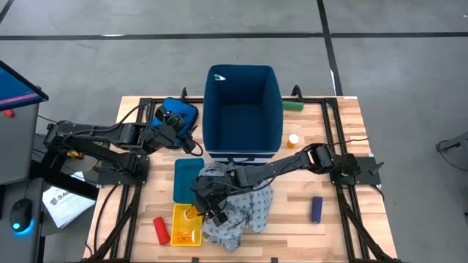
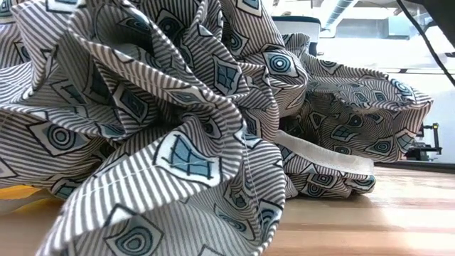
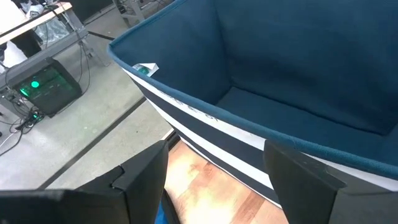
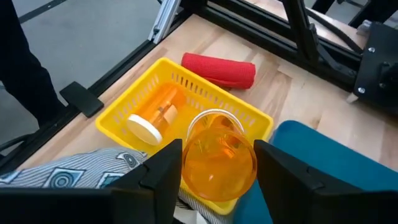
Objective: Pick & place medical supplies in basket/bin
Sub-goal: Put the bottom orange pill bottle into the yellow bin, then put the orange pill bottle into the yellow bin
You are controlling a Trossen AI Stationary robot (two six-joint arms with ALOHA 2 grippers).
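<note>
Right wrist view shows the right hand [image 4: 211,163] pinching a clear orange pill bottle [image 4: 219,155] between its two dark fingers, held just above the near edge of a yellow slotted tray [image 4: 180,84]. In the tray lies a second orange bottle with a white cap [image 4: 152,118]. A red cylinder [image 4: 219,70] rests on the counter [image 4: 292,93] just beyond the tray, and a flat teal lid [image 4: 323,162] lies beside it.

From above, the right hand [image 1: 206,207] sits at the near middle of the counter, over the tray [image 1: 184,226] and against the crumpled grey patterned gown [image 1: 245,212], which fills the low view [image 2: 178,128]. The red cylinder [image 1: 159,230] lies left of the tray; a dark-blue cylinder [image 1: 316,209] lies to the right, a small orange bottle [image 1: 293,139] and a green cylinder [image 1: 294,106] farther back.

The navy fabric bin [image 1: 243,113] stands at the far middle. The left hand [image 1: 175,123], fingers spread, hovers just left of it above a blue pouch [image 1: 183,111], facing the bin's striped wall [image 3: 249,134].
</note>
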